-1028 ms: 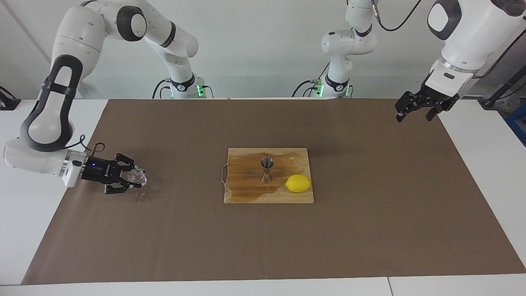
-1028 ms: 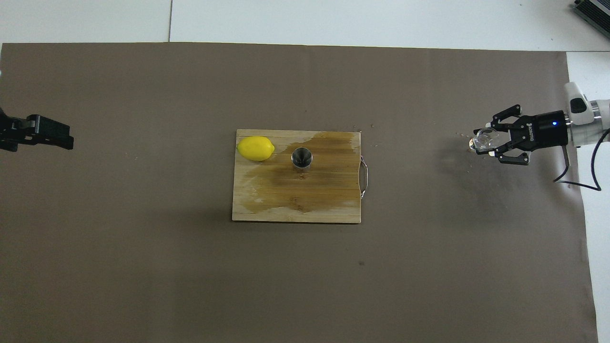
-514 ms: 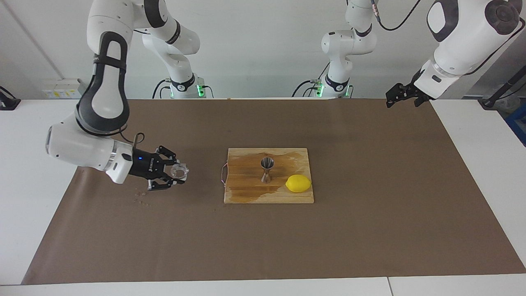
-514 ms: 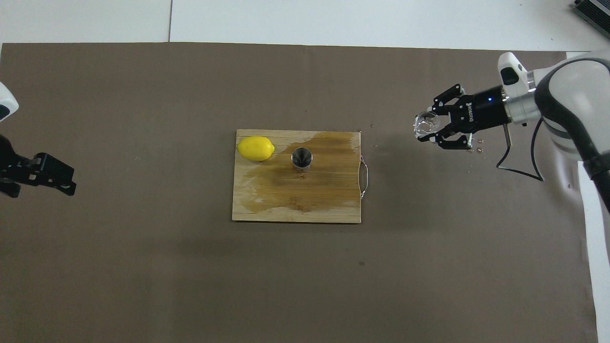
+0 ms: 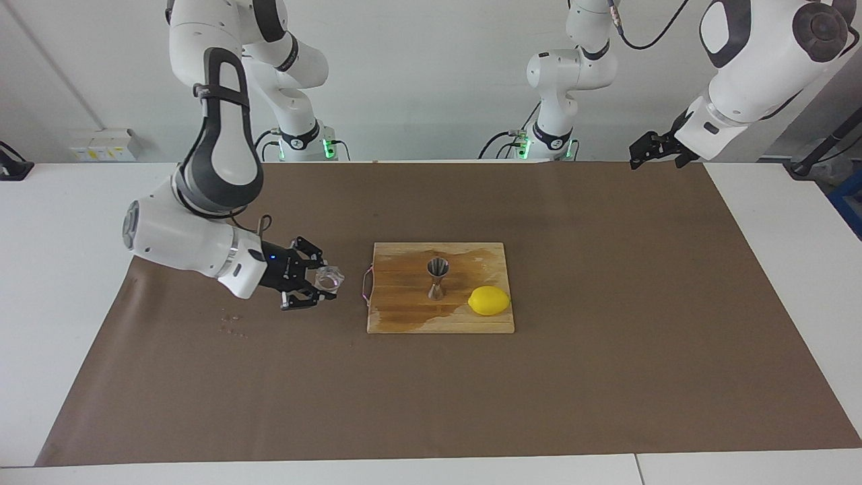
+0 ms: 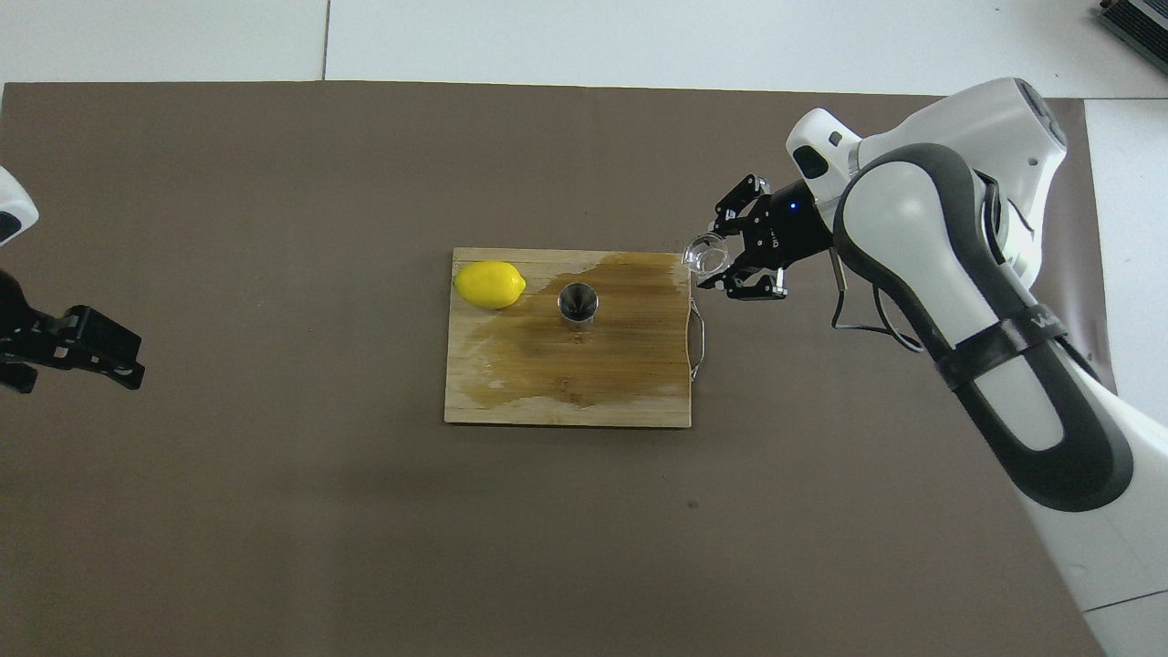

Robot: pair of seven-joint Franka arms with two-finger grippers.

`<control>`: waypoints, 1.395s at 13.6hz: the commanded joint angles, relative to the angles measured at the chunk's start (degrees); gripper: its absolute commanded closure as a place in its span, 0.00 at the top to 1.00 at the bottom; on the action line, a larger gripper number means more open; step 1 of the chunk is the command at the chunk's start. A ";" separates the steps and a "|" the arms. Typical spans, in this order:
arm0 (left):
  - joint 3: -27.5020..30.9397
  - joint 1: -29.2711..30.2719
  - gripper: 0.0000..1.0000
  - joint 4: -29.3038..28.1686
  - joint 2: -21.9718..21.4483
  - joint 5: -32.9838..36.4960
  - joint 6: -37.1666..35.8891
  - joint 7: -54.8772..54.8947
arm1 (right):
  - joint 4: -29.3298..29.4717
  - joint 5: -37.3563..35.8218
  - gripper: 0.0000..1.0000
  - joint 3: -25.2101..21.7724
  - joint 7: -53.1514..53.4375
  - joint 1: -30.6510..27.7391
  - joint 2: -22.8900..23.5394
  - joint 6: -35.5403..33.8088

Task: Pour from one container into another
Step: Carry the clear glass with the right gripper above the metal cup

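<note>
Glass, clear and short, the tumbler was clamped between the fingers of the right gripper, in the air over the brown paper, just beside the wire-handle end of the wooden board. I could not tell its tilt.

Seen from overhead, the steel jigger stood upright on the wet board, between eight and nine o'clock from the tumbler, with nothing between them. The right arm was clearly the nearer one.

A lemon lay at about nine o'clock from the jigger, near it but apart, so the path looked free.

Well apart at nine o'clock, the left gripper waited, fully open.
</note>
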 commanded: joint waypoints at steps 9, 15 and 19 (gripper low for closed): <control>-0.46 0.41 1.00 -1.73 -1.54 0.38 -0.33 -0.71 | -0.29 -9.17 0.00 -0.87 20.89 10.82 -2.47 6.28; -0.46 0.50 1.00 -1.73 -1.54 0.38 -0.24 -0.71 | -0.20 -13.74 0.00 -0.87 27.67 13.38 -2.38 9.89; -0.46 0.50 1.00 -1.73 -1.54 0.38 -0.24 -0.71 | -0.28 -15.50 0.00 -0.95 29.42 14.87 -2.38 9.98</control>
